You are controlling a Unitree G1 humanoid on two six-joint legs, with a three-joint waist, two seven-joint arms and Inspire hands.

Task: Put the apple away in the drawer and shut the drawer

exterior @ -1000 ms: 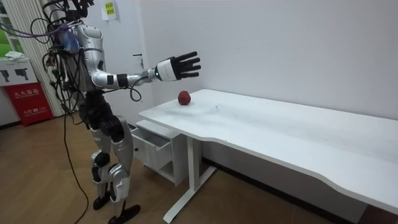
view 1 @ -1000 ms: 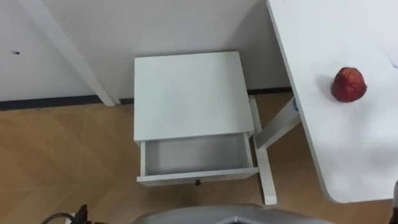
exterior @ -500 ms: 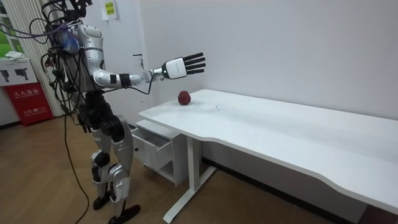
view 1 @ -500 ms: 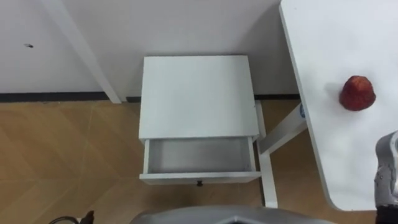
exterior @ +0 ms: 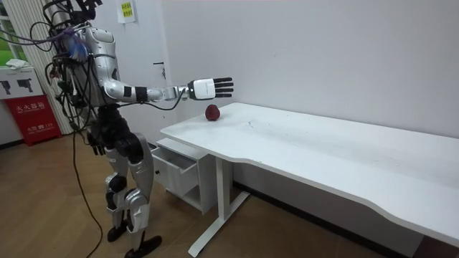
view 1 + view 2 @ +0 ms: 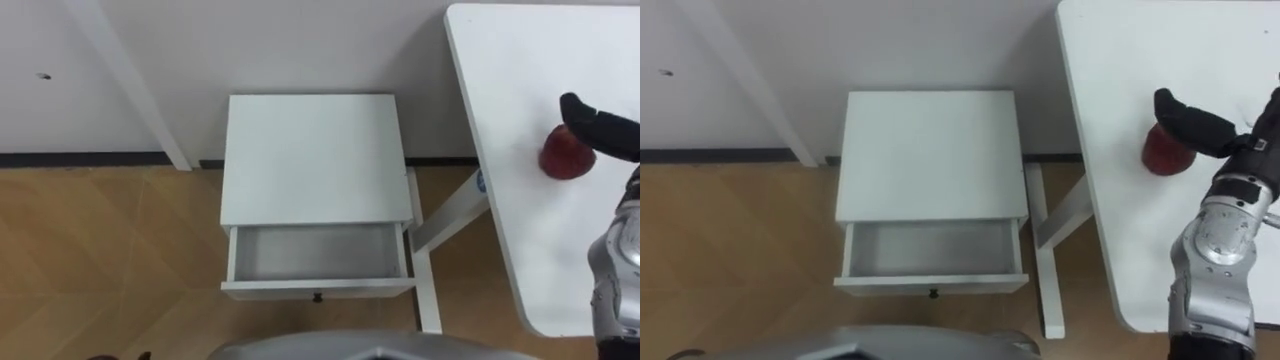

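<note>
Apple (image 6: 560, 163), red, sits on the white counter (image 6: 520, 80), near the counter's end closest to the robot and toward the wall side. The right hand (image 5: 210, 87) hangs over it at the end of an outstretched arm. In the room view its fingers (image 5: 224, 87) are straight and a little spread, palm down, open and empty, and there is a clear gap between the hand and the fruit below it. From the head camera one dark finger (image 6: 600, 128) crosses the apple's upper edge, so that part of the fruit is covered, while the rest of it shows red against the white surface.

To the left of the counter stands a small white nightstand (image 6: 312, 158), its back against the wall. One white counter leg (image 6: 450, 208) comes down just beside its right side. The drawer (image 6: 318, 287) in the nightstand is pulled out toward the robot, and its pale inside is bare. A small dark knob (image 6: 317, 296) sits at the middle of the drawer front.

The robot stands upright on the wooden floor (image 6: 100, 250), directly in front of the open drawer, with the counter on its right. In the room view a red cabinet (image 5: 30, 118) stands against the far wall behind the robot, well apart from the nightstand and the counter.
</note>
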